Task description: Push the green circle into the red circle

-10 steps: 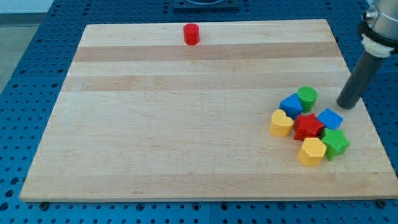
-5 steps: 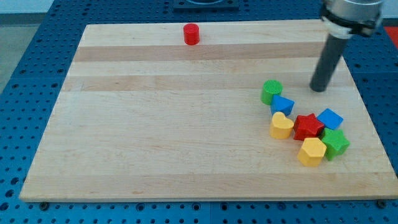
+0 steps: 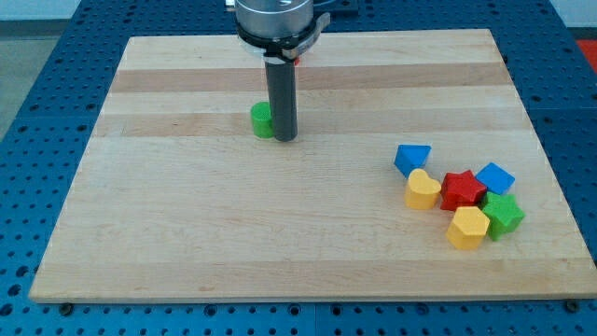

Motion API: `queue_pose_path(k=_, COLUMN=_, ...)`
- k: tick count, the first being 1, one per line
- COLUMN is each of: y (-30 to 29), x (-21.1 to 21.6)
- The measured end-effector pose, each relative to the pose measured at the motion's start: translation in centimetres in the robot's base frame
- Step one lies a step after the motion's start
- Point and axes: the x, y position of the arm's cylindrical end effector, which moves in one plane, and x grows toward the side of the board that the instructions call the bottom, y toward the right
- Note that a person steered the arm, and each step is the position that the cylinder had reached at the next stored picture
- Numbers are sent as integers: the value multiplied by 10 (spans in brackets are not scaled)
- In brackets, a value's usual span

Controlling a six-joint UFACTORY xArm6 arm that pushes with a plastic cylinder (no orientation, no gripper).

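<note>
1. My tip (image 3: 284, 138), the lower end of the straight dark rod, stands on the pale wooden board (image 3: 187, 233) in its upper middle part. It has no jaws to spread or press together and pinches nothing; it only touches.
2. The small green circle block (image 3: 262, 120) sits right against my tip, on its side toward the view's left, partly hidden behind the rod.
3. The red circle block (image 3: 295, 60) is almost wholly covered by the arm's body near the view's top; only a sliver of red shows at the rod's right edge, above the green circle block.
4. Well apart, toward the view's lower right, lies a cluster of blocks: a blue triangular block (image 3: 412, 157), a yellow heart-shaped block (image 3: 422, 189) just below it, a red star block (image 3: 463, 189), a blue cube-like block (image 3: 495, 177), a green star-like block (image 3: 504, 214) and a yellow pentagon-like block (image 3: 467, 227).
5. The board rests on a blue perforated table (image 3: 56, 112).
</note>
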Motion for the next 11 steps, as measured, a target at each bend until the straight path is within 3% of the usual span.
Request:
queue_pose_path(k=1, y=-7, x=20)
queue_pose_path(k=2, y=-37, x=-1)
queue_pose_path(k=3, y=-51, x=-59)
queue_pose_path(k=5, y=-29, x=-42)
queue_pose_path(k=6, y=-23, x=-68)
queue_pose_path(k=7, y=-61, x=-111)
queue_pose_path(k=9, y=-62, x=-117)
queue_pose_path(k=11, y=-48, x=-150)
